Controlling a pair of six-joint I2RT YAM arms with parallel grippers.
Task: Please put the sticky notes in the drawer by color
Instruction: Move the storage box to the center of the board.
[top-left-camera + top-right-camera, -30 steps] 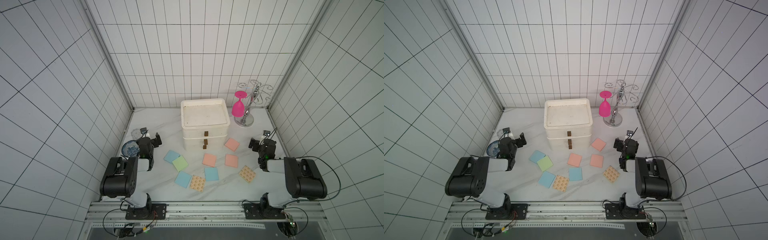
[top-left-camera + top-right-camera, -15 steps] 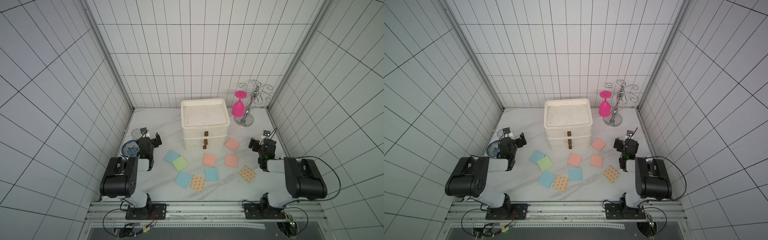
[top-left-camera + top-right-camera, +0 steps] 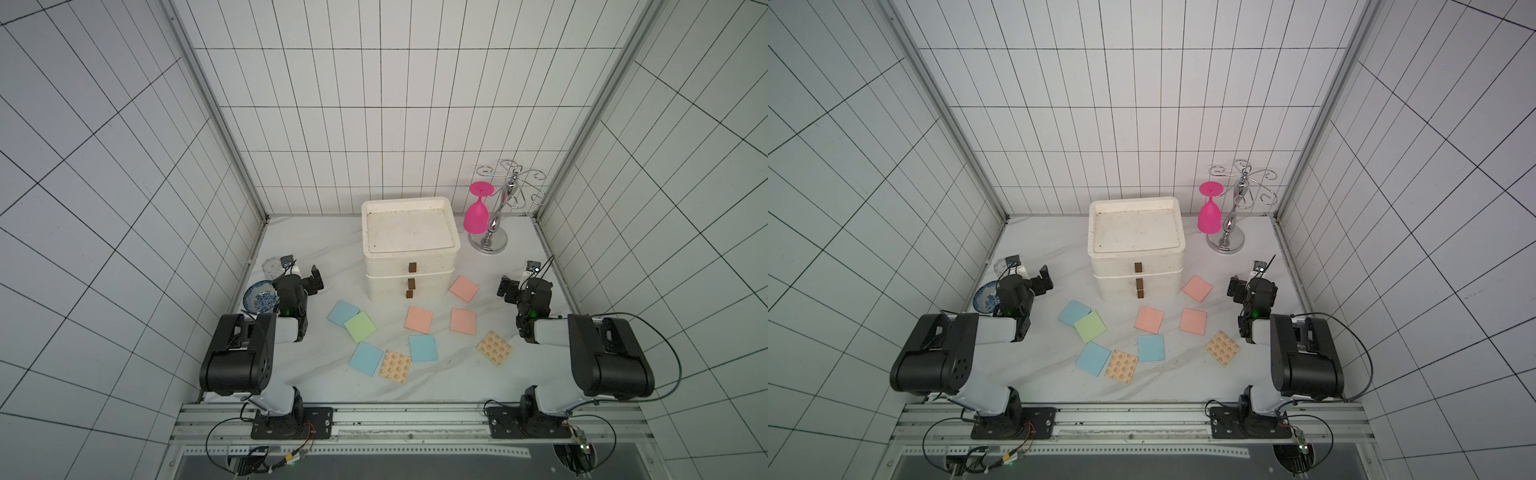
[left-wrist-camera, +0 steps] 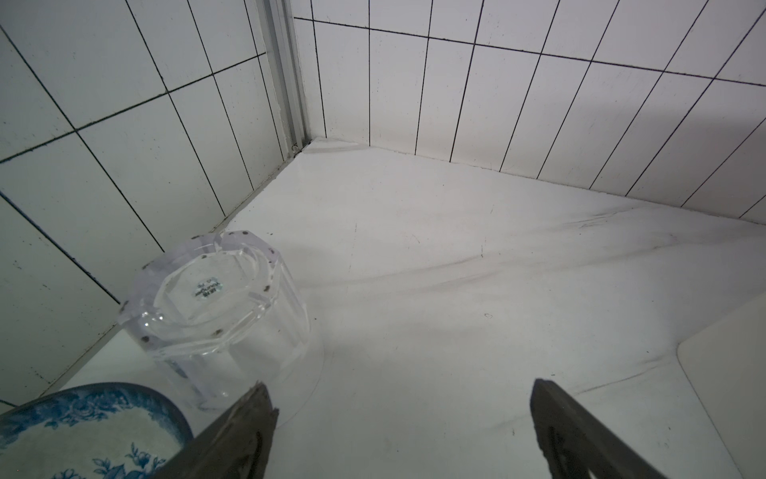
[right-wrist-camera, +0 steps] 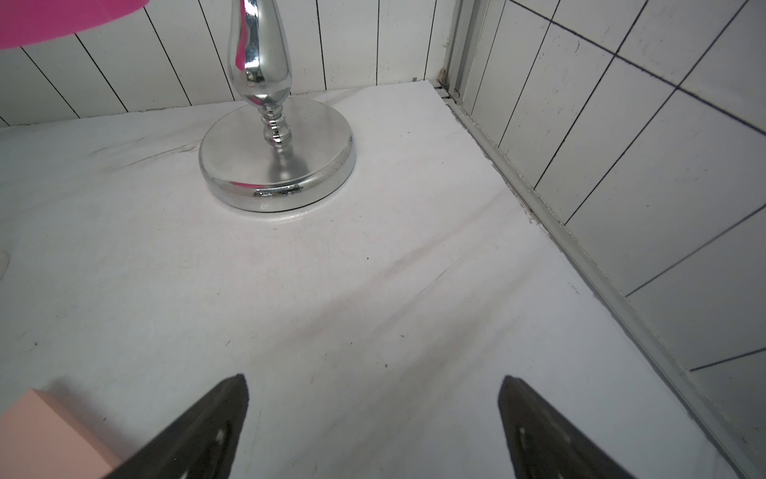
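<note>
Both claws spread wide, holding nothing; sorting not begun.
My left gripper [image 4: 398, 385] and right gripper [image 5: 373, 377] gape over the marble tabletop [image 3: 436, 386]. Outward, the square paper sticky notes [image 3: 419, 331], salmon-pink, light blue, green and orange-printed tan, lie flat from eight to four o'clock, before the boxy off-white plastic drawer chest [image 3: 409, 232] at twelve, every front looking shut. I'd first pinch one small brown handle [image 3: 412, 267] squarely and pull straight, bracing the chest.

Three salmon-pink square paper pads [image 3: 419, 320], three light blue pads [image 3: 365, 358], one light green pad [image 3: 360, 326], two tan pads with orange print [image 3: 395, 366]. The off-white plastic drawer chest [image 3: 390, 286] has brown handles [image 3: 412, 267].
</note>
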